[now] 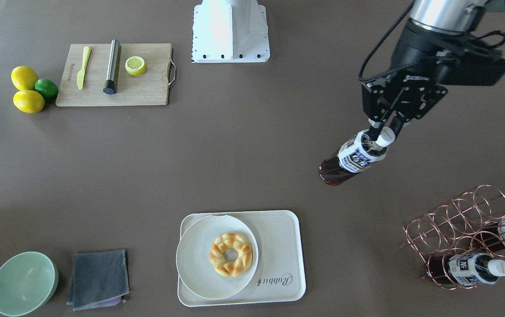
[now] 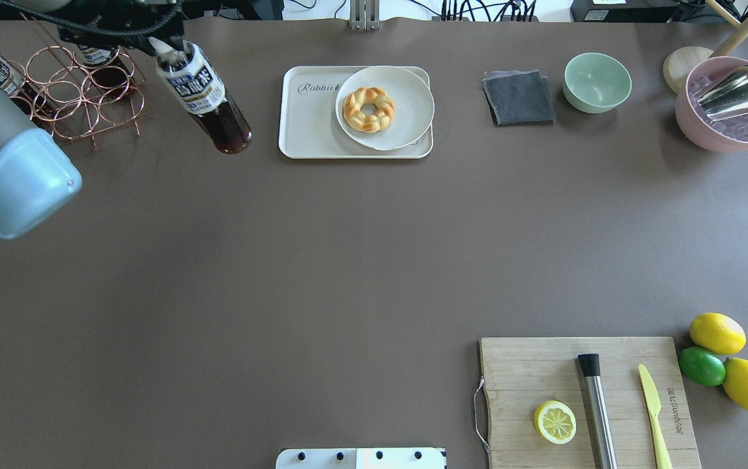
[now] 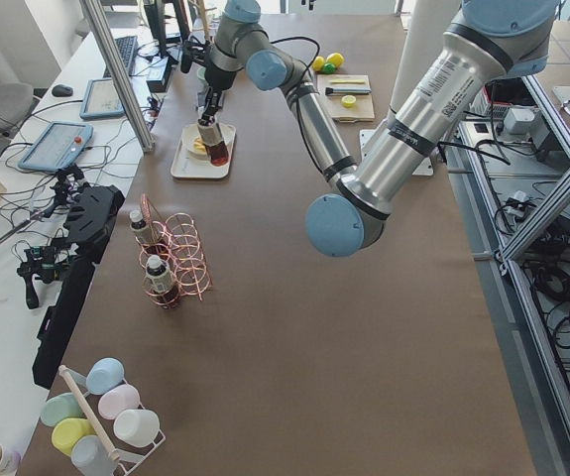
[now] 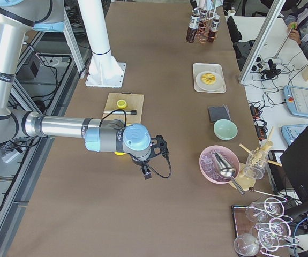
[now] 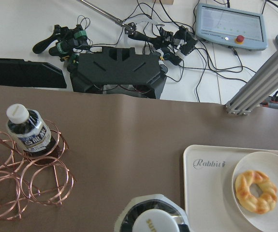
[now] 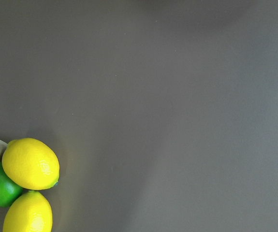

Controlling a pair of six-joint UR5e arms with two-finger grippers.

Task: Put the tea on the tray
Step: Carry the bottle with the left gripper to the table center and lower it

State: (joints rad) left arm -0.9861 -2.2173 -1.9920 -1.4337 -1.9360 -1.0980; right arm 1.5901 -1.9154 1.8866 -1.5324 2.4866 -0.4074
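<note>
My left gripper [image 1: 380, 132] is shut on the white cap of a tea bottle [image 1: 358, 156] and holds it in the air above the brown table. The bottle hangs between the copper rack and the cream tray [image 1: 279, 233]. In the overhead view the gripper [image 2: 164, 44] and bottle [image 2: 201, 91] are left of the tray [image 2: 305, 124]. In the left wrist view the cap [image 5: 155, 223] is at the bottom edge and the tray [image 5: 206, 193] is to its right. My right gripper [image 4: 145, 172] shows only in the right side view, near the lemons; I cannot tell if it is open or shut.
A round white plate [image 1: 199, 246] with a ring pastry [image 1: 231, 254] covers the tray's half away from the bottle. The copper wire rack [image 1: 459, 229] holds two more bottles [image 1: 472, 268]. A grey cloth [image 1: 98, 278], green bowl [image 1: 23, 284], cutting board [image 1: 147, 90] and lemons [image 1: 24, 77] lie farther off.
</note>
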